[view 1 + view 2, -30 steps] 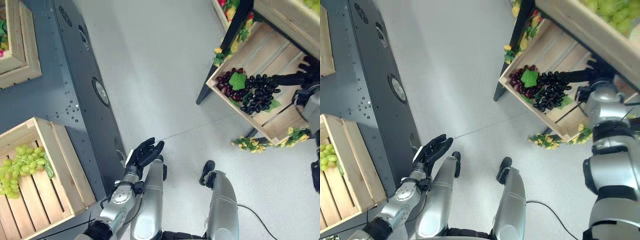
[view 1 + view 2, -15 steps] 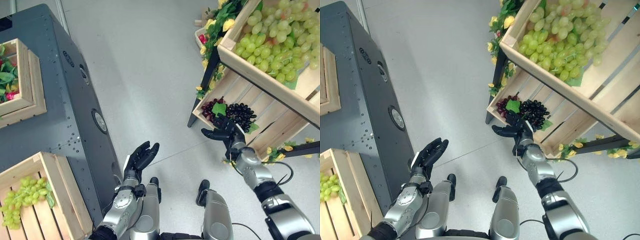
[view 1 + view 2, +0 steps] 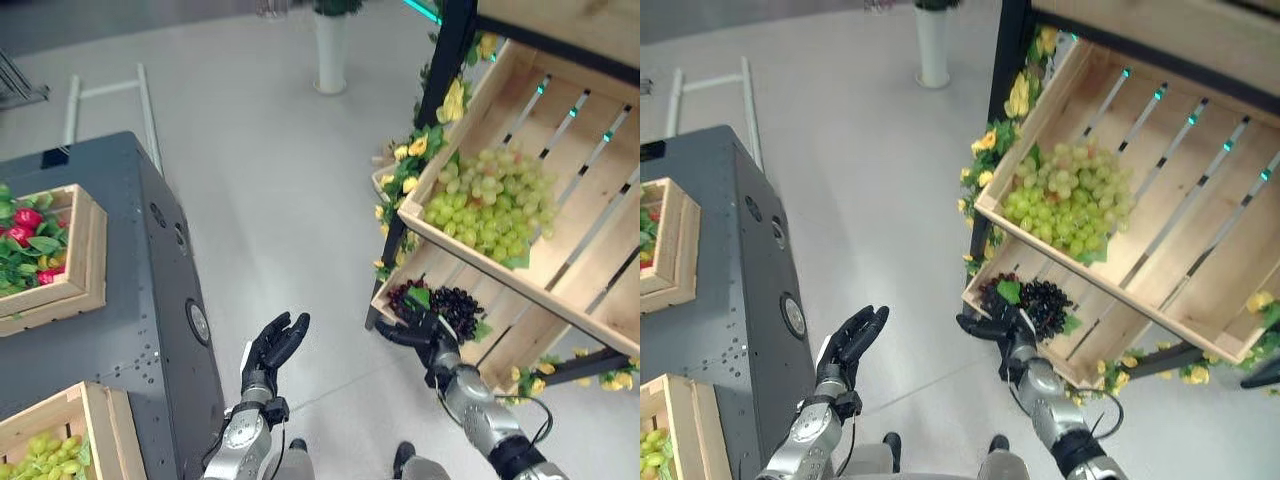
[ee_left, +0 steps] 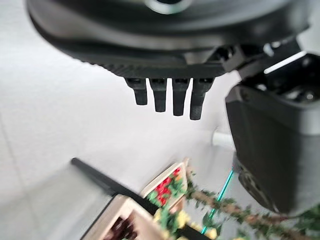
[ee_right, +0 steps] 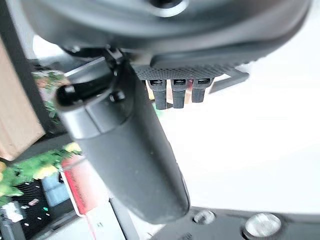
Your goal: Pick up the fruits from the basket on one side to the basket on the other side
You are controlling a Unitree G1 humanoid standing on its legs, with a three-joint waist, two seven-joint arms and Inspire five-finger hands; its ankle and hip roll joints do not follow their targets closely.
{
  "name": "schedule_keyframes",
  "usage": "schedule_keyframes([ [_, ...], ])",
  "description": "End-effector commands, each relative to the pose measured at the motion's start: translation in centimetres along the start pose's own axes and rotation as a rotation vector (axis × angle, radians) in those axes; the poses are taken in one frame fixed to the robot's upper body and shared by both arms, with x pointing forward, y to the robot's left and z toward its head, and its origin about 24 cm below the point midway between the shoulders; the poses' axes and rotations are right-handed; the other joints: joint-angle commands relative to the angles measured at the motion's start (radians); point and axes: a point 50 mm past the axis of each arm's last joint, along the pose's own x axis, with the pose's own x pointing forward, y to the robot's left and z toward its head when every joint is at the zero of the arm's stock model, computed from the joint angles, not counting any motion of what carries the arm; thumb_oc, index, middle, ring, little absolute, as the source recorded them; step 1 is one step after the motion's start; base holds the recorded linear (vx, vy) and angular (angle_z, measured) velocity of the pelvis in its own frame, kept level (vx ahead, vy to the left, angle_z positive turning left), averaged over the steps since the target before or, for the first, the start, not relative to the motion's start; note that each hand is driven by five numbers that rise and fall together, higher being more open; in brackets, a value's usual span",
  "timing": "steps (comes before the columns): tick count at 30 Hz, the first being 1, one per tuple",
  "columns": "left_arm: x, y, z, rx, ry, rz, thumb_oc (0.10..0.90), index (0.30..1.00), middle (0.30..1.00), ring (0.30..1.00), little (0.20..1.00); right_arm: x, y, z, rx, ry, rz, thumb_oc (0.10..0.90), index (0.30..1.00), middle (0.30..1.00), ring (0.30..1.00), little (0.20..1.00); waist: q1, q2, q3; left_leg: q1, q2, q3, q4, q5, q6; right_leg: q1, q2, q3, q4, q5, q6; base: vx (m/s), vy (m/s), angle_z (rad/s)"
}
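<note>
On the right-hand shelf, a slanted upper crate (image 3: 570, 150) holds a heap of green grapes (image 3: 488, 205). The lower crate (image 3: 530, 345) under it holds dark grapes (image 3: 455, 305) with a green leaf. My right hand (image 3: 420, 335) hovers open at that crate's front corner, just short of the dark grapes, holding nothing; its straight fingers (image 5: 175, 92) show in the right wrist view. My left hand (image 3: 272, 345) is raised open over the floor beside the grey cabinet, fingers (image 4: 167, 97) straight. A wooden crate (image 3: 95, 400) at the lower left holds one green grape bunch (image 3: 40, 452).
A dark grey cabinet (image 3: 110, 300) stands at the left, with a crate of red fruit and leaves (image 3: 30, 240) on top. Yellow flowers (image 3: 415, 150) trim the shelf's black frame. A white planter (image 3: 330, 55) and a white pipe frame (image 3: 110, 90) stand on the floor farther off.
The camera has tilted up, shifting the whole picture. My right hand has drawn back out of the lower crate to its front corner, empty. The left hand stays raised.
</note>
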Motion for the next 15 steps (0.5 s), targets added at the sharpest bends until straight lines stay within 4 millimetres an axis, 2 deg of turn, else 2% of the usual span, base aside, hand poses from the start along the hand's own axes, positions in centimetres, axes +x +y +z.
schedule_keyframes([
  [1, 0.6, -0.7, 2.8, -0.03, -0.167, -0.016, 0.8, 0.9, 0.9, 0.9, 0.9, 0.5, 3.2, 2.2, 0.023, -0.107, 0.169, 0.8, 0.9, 0.9, 0.9, 0.9, 0.008, 0.007, -0.029, -0.01, -0.011, 0.002, -0.105, 0.061, 0.058, 0.039, 0.004, -0.051, -0.081, 0.059, -0.1, 0.02, -0.052, 0.26],
  [5, 1.0, -0.3, 3.0, -0.04, -0.168, 0.014, 0.8, 0.9, 0.9, 0.9, 0.9, 0.2, 3.8, 0.4, 0.051, -0.019, 0.191, 0.8, 0.9, 0.9, 0.9, 0.9, 0.018, 0.015, -0.039, -0.001, -0.012, -0.017, -0.164, 0.089, 0.049, 0.05, 0.008, -0.085, -0.113, 0.068, -0.093, -0.01, -0.038, 0.21],
  [10, 1.1, 0.5, 3.2, -0.038, -0.169, 0.063, 0.8, 0.9, 0.9, 0.9, 0.9, -0.1, 3.8, -0.9, 0.09, 0.049, 0.177, 0.8, 0.9, 0.9, 0.9, 0.9, 0.03, 0.016, -0.044, -0.003, -0.009, -0.028, -0.148, 0.086, 0.045, 0.062, 0.006, -0.103, -0.104, 0.053, -0.099, 0.03, -0.079, 0.09],
  [14, 0.6, 1.8, 3.0, -0.046, -0.155, 0.124, 0.8, 0.9, 0.9, 0.9, 0.9, -0.3, 4.3, -1.0, 0.054, 0.047, 0.199, 0.8, 0.9, 0.9, 0.9, 0.9, 0.053, 0.014, -0.044, -0.015, 0.01, -0.051, -0.106, 0.091, 0.027, 0.078, 0.024, -0.118, -0.077, 0.015, -0.13, 0.07, -0.181, 0.15],
  [15, 0.3, 2.3, 2.8, -0.06, -0.146, 0.143, 0.8, 0.9, 0.9, 0.9, 0.9, -0.4, 4.4, -0.9, 0.036, 0.039, 0.194, 0.8, 0.9, 0.9, 0.9, 0.9, 0.069, 0.014, -0.041, -0.022, 0.019, -0.069, -0.103, 0.107, 0.017, 0.088, 0.037, -0.127, -0.081, 0.01, -0.144, 0.04, -0.145, 0.25],
])
